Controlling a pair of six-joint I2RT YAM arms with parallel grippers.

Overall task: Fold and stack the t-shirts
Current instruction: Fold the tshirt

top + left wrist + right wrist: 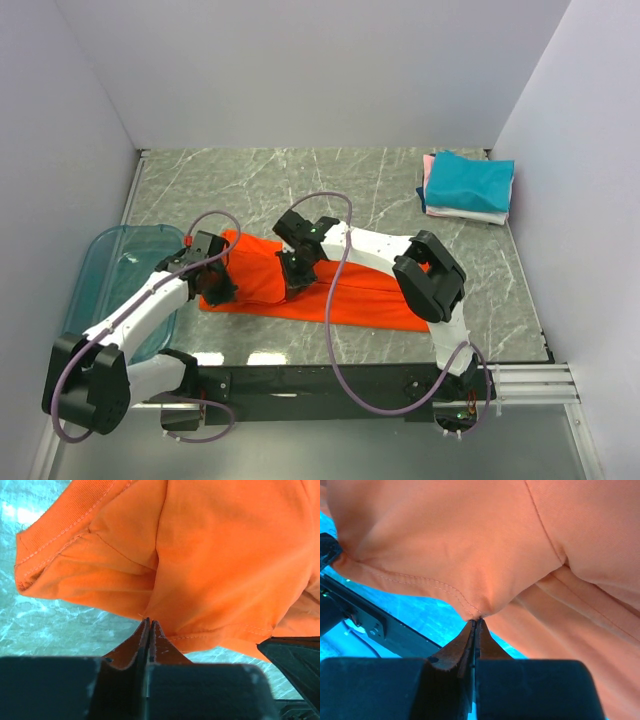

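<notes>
We see the table (400,190) first, a green marbled top walled in by white panels on three sides. On it the orange shirt (370,300) is the biggest thing. It lies a little toward 6 o'clock of the table's middle and stretches from 9 o'clock to 3 o'clock, with its 9 o'clock end bunched up and the rest flat.

Next in size is the blue-green plastic bin (110,260), at the table's 9 o'clock edge, just beside the bunched end of the shirt. At 2 o'clock, well apart from the orange shirt, sits the stack of folded shirts (470,185), with a teal one on top and white and pink edges showing beneath it.

The left gripper (215,285) is at the shirt's 9 o'clock end. In its wrist view, we find the left gripper (149,622) clenched. Its fingers are pressed together on a pinch of the orange shirt (225,555), and a crease in the cloth runs down to their tips. A stitched hem hangs toward 9 o'clock above the marbled top.

The right gripper (298,272) is over the shirt at about 10 o'clock of its middle, near the left one. In its own view, the right gripper (476,622) is likewise clenched. It grasps the orange shirt (445,540) right at a stitched hem, and the cloth puckers into the closed tips.
</notes>
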